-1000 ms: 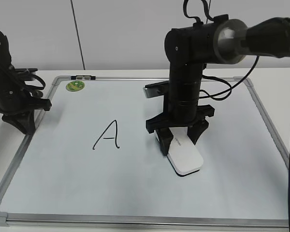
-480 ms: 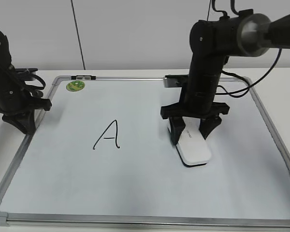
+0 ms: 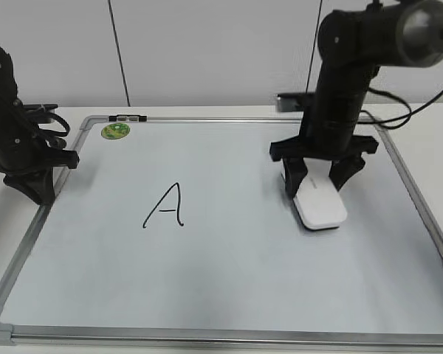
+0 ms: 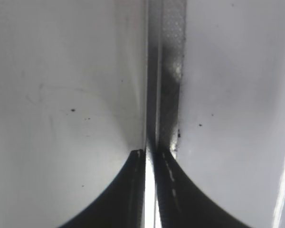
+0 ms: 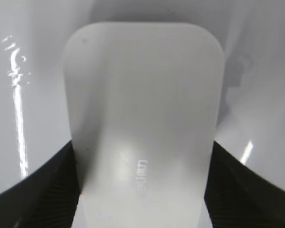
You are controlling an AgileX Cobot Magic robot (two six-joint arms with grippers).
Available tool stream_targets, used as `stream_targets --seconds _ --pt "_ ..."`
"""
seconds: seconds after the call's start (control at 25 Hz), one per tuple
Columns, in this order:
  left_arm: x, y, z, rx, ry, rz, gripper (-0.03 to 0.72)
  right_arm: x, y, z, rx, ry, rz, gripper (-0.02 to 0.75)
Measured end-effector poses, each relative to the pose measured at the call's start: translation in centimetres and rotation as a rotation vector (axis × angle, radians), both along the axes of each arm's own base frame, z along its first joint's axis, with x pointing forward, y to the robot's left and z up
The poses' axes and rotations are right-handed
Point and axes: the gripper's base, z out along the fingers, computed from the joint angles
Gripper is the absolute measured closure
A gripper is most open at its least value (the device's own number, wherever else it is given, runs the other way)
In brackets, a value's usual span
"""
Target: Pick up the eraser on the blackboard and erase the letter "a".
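So the right hand [image 3: 314, 186] is clamped on the eraser [image 3: 320, 205], one finger down each long side, and the wrist view shows the same thing: dark fingers [image 5: 35, 199] pressed up against both flanks of the white block [image 5: 142, 123] with the tiny grey text on top. We've got the arm coming straight down from above, and the eraser pokes out in front of the fingers toward the near edge of the worktop [image 3: 207, 110]. It looks like it's sitting flat on the whiteboard [image 3: 229, 287], over on the board's right half, nearer the far edge than the near one.

Out from there, the only writing we can spot is a tall angular capital "A" [image 3: 165, 207] left of the middle of the board, well apart from the eraser. No small "a" that we can make out anywhere. The round green sticker [image 3: 115, 131] sits in the board's far left corner.

The left hand [image 3: 29, 173] is parked at the left edge of the board, about where the frame runs. From its wrist camera we see its two fingers [image 4: 173, 190] pressed together with just a sliver between them, gripping the thin edge of the grey frame strip [image 4: 172, 71].
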Motion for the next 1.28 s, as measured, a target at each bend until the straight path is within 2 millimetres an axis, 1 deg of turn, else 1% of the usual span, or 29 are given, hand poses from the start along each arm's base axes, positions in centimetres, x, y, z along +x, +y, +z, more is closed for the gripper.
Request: stream_targets --seconds 0.12,0.16,0.2,0.24,0.28,0.32,0.36,0.4,0.44,0.56,0.68,0.8,0.96,1.16,1.28 --pt "0.0 0.0 0.0 0.0 0.0 0.0 0.634 -0.4 -0.6 3.5 -0.005 -0.087 0.004 0.216" --pt "0.0 0.0 0.0 0.0 0.0 0.0 0.634 -0.7 -0.9 5.2 -0.016 -0.131 0.006 0.216" --pt "0.0 0.0 0.0 0.0 0.0 0.0 0.634 -0.8 -1.1 5.9 -0.02 -0.15 0.006 0.216" --pt "0.0 0.0 0.0 0.0 0.0 0.0 0.634 -1.2 -1.5 7.6 -0.033 -0.194 -0.002 0.216" --pt "0.0 0.0 0.0 0.0 0.0 0.0 0.634 -1.2 -1.5 7.6 -0.033 -0.194 -0.002 0.216" --pt "0.0 0.0 0.0 0.0 0.0 0.0 0.634 -1.5 -2.2 9.3 -0.044 -0.238 -0.019 0.216" --pt "0.0 0.0 0.0 0.0 0.0 0.0 0.634 -1.6 -2.8 9.9 -0.041 -0.253 -0.035 0.216" --pt "0.0 0.0 0.0 0.0 0.0 0.0 0.634 -1.5 -3.8 10.3 -0.041 -0.26 -0.061 0.216" --pt "0.0 0.0 0.0 -0.001 0.0 0.0 0.634 -1.4 -4.7 10.6 -0.043 -0.265 -0.085 0.216" --pt "0.0 0.0 0.0 -0.001 0.0 0.0 0.634 -0.8 -8.4 10.7 -0.05 -0.26 -0.18 0.216" --pt "0.0 0.0 0.0 -0.001 0.0 0.0 0.634 -0.8 -11.8 9.8 -0.037 -0.223 -0.243 0.216" --pt "0.0 0.0 0.0 -0.001 0.0 0.0 0.634 -1.0 -13.6 9.0 -0.031 -0.192 -0.265 0.216" --pt "0.0 0.0 0.0 -0.001 0.0 0.0 0.634 -1.2 -14.5 8.6 -0.042 -0.179 -0.261 0.216" --pt "0.0 0.0 0.0 -0.001 0.0 0.0 0.633 -0.9 -14.7 7.7 -0.065 -0.158 -0.251 0.216" --pt "0.0 0.0 0.0 -0.002 0.0 0.001 0.633 -0.8 -14.7 7.6 -0.069 -0.156 -0.248 0.216"
